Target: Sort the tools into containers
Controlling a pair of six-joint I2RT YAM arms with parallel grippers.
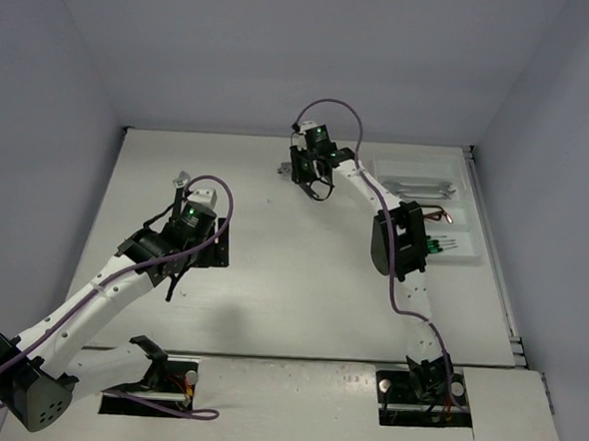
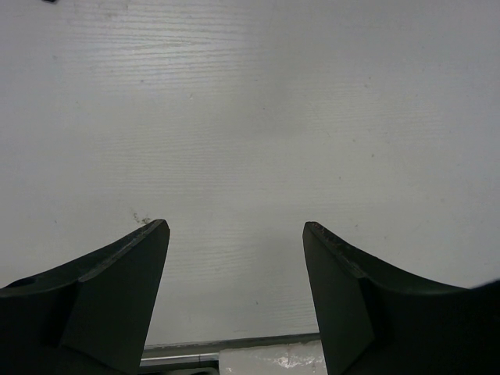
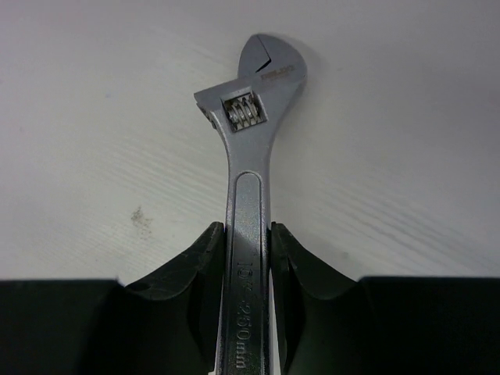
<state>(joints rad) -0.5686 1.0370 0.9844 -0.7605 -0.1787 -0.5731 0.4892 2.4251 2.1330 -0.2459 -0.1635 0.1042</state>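
A silver adjustable wrench [image 3: 250, 117] is held just above the white tabletop, head pointing away from the wrist camera, with my right gripper [image 3: 248, 230] shut on its handle. From above, that gripper [image 1: 307, 176] is at the far middle of the table, and the wrench head [image 1: 283, 167] pokes out to its left. The white tray [image 1: 474, 227] sits at the far right, holding silver wrenches [image 1: 421, 188] in its far compartment and green-and-black screwdrivers [image 1: 445, 245] in its near one. My left gripper [image 2: 234, 226] hangs open over bare table, left of centre [image 1: 205, 247].
The tray's middle compartment holds a red-handled tool [image 1: 437, 217]. A seam [image 1: 296, 359] runs across the near side of the table, with both arm bases on the near side of it. The right arm's elbow [image 1: 398, 242] stands just left of the tray.
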